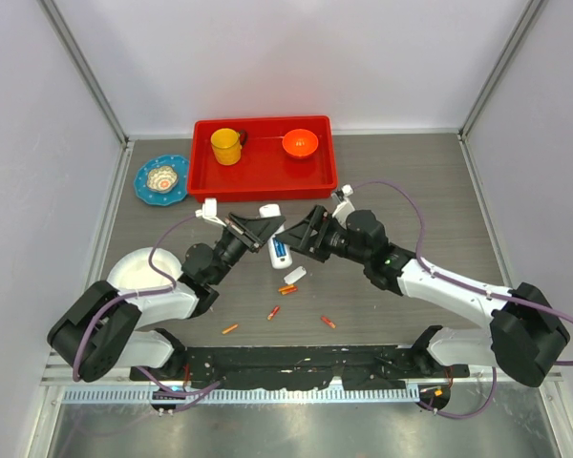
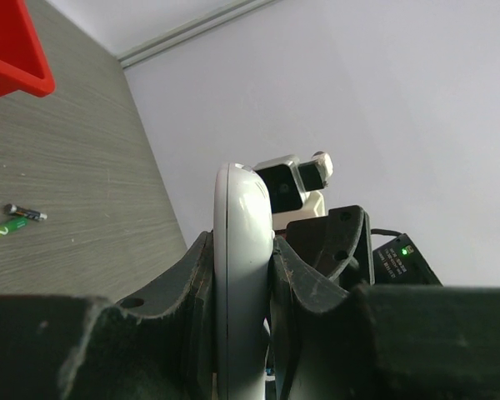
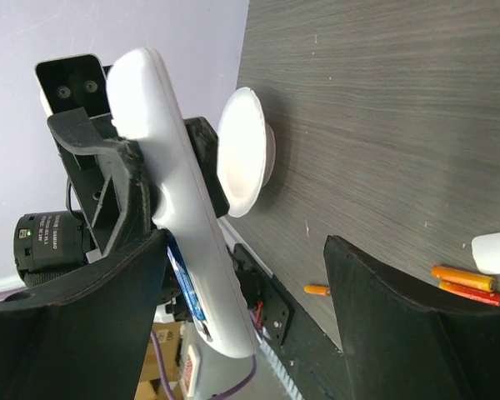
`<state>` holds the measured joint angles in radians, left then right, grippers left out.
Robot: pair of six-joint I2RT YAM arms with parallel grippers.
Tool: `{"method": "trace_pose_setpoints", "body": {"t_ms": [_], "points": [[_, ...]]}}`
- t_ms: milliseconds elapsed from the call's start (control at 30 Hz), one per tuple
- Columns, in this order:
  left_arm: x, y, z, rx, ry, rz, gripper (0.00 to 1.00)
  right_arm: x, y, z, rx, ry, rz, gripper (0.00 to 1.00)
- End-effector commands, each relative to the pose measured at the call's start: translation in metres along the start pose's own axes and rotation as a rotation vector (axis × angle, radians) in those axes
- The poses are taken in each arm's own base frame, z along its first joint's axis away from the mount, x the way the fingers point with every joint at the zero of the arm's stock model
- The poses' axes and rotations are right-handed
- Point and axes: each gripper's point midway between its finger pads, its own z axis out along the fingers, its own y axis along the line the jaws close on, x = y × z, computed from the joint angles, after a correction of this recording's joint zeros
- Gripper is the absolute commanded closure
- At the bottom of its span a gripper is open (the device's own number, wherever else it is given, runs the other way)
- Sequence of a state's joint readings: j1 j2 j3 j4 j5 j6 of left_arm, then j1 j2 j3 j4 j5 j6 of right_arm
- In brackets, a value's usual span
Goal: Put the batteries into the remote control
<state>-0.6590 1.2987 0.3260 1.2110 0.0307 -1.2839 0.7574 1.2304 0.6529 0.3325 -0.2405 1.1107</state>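
My left gripper (image 1: 265,231) is shut on the remote control (image 1: 279,252), a slim white oblong with a blue patch, and holds it above the table. In the left wrist view the remote (image 2: 242,200) stands edge-on between my fingers (image 2: 312,271). My right gripper (image 1: 306,235) is open next to it. In the right wrist view the remote (image 3: 177,218) lies inside the open jaws, close to the left finger (image 3: 67,333). The white cover piece (image 1: 294,275) lies on the table. Orange batteries (image 1: 286,288) lie beside it, with more batteries (image 1: 273,312) nearer me.
A red tray (image 1: 267,170) at the back holds a yellow cup (image 1: 226,146) and an orange bowl (image 1: 301,143). A blue plate (image 1: 162,179) lies to its left. A white plate (image 1: 138,270) sits by the left arm. A green battery (image 2: 8,227) lies on the table.
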Motion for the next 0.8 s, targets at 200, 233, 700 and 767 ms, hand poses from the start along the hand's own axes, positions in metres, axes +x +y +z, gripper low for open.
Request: {"method": "trace_pose_setpoints", "body": {"t_ms": [200, 233, 700, 767], "points": [[-0.024, -0.085, -0.006, 0.334, -0.08, -0.057, 1.0, 0.009, 0.029, -0.013, -0.054, 0.127, -0.306, 0.2], [-0.025, -0.086, -0.006, 0.337, -0.079, -0.061, 1.0, 0.01, 0.031, -0.013, -0.074, 0.125, -0.309, 0.21], [-0.014, -0.082, -0.004, 0.332, -0.018, -0.096, 1.0, 0.011, 0.046, -0.032, -0.277, 0.093, -0.24, 0.38], [-0.012, -0.083, -0.004, 0.335, -0.009, -0.098, 1.0, 0.008, 0.048, -0.031, -0.285, 0.084, -0.238, 0.41]]}}
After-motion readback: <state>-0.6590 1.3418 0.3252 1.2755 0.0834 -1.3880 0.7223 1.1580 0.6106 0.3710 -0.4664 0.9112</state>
